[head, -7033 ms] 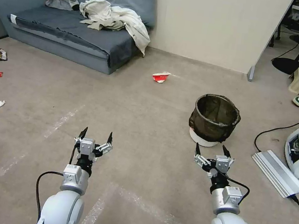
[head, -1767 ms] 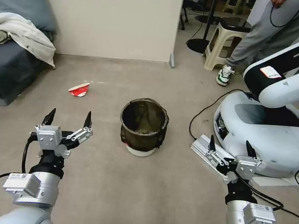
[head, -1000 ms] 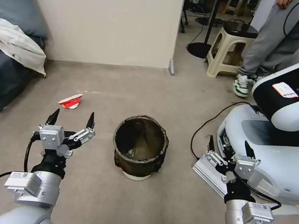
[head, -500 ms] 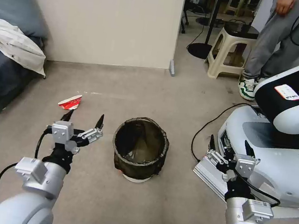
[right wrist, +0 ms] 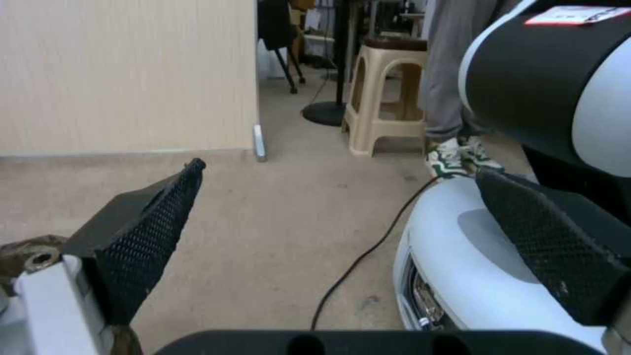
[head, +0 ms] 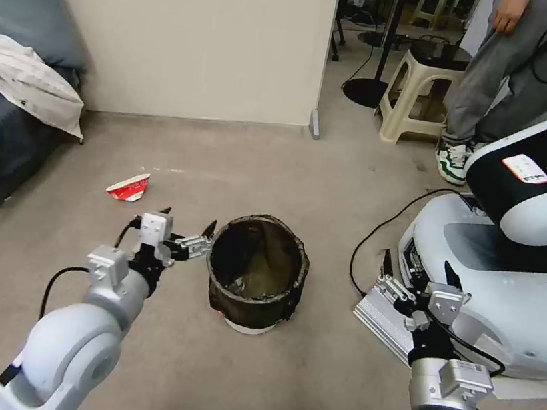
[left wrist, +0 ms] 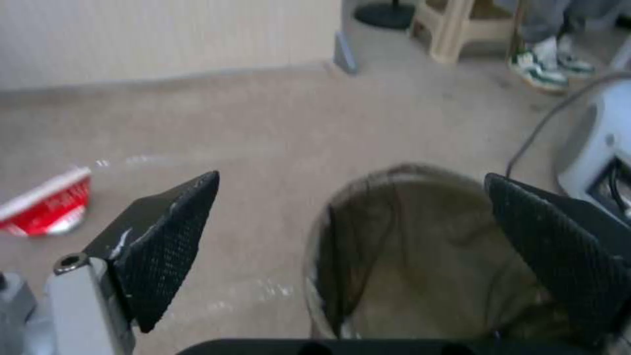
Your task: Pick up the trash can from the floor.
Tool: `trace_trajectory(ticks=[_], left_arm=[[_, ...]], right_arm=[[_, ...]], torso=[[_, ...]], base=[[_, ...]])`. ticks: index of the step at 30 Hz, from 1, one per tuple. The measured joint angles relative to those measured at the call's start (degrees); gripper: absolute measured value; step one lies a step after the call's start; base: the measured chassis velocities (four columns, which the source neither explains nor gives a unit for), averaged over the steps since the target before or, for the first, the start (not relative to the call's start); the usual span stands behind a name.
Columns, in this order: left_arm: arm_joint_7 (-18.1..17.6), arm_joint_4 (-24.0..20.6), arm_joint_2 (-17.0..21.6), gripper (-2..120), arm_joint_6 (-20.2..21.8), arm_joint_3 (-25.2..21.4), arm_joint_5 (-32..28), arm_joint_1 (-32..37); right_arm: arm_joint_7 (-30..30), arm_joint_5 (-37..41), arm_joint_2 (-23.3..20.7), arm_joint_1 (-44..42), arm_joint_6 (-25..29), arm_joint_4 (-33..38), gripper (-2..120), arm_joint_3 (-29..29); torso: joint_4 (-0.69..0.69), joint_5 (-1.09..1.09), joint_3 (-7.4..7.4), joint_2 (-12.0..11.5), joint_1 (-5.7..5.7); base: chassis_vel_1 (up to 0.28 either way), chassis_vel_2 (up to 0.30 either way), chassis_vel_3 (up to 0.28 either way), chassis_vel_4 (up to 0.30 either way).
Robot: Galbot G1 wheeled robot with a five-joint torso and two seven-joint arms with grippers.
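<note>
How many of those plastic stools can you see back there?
2. One beige stool stands on the floor past the wall's end, beside a person's legs. A second stool shows farther back at the head view's top edge. More may be hidden behind the wall.

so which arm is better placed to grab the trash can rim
Left. The left gripper is open right beside the trash can, its fingers nearly at the bag-covered rim. The right gripper is open too but sits farther off, by the other robot's white base.

Upright bag-lined white trash can point(head: 256, 273) on beige carpet floor point(head: 239, 160)
</note>
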Motion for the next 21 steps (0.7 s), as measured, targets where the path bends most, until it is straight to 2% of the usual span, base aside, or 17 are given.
trace_trajectory(ticks=[2, 4, 7, 13, 16, 21], left_arm=[[-0.37, 0.18, 0.01, 100, 0.73, 0.63, -0.43, -0.49], [-1.90, 1.06, -0.02, 100, 2.89, 3.16, -1.87, -2.34], [-3.14, 2.49, -0.55, 100, 3.80, 5.79, -2.11, -3.92], [-4.79, 4.14, -1.22, 100, 5.11, 8.41, -1.97, -5.36], [-6.90, 5.47, -1.94, 100, 6.99, 10.47, -1.93, -6.86], [-9.50, 7.29, -2.85, 100, 7.73, 12.12, -1.88, -8.43]], right_arm=[[0.00, 0.00, -0.12, 0.01, 0.00, -0.09, 100, -0.03], [0.00, -0.04, -0.41, -0.08, 0.04, -0.46, 100, -0.03], [0.04, -0.10, -0.48, -0.28, 0.11, -0.59, 100, 0.02], [0.07, -0.34, -0.30, -0.38, 0.19, -0.63, 100, 0.00], [0.07, -0.74, 0.00, -0.62, 0.44, -0.74, 100, -0.05], [0.07, -1.17, 0.11, -0.75, 0.91, -1.15, 100, -0.04]], torso=[[0.00, 0.00, 0.00, 0.00, 0.00], [-0.01, 0.01, 0.00, 0.00, 0.00], [-0.01, 0.00, 0.00, 0.00, 0.00], [0.00, 0.01, 0.00, 0.00, 0.00], [0.00, 0.01, 0.00, 0.00, 0.00], [-0.01, 0.00, 0.00, 0.00, 0.00]], base=[[0.000, 0.000, 0.000, 0.000], [0.000, 0.000, 0.000, 0.000], [0.000, 0.000, 0.000, 0.000], [0.000, 0.000, 0.000, 0.000], [0.000, 0.000, 0.000, 0.000], [0.000, 0.000, 0.000, 0.000]])
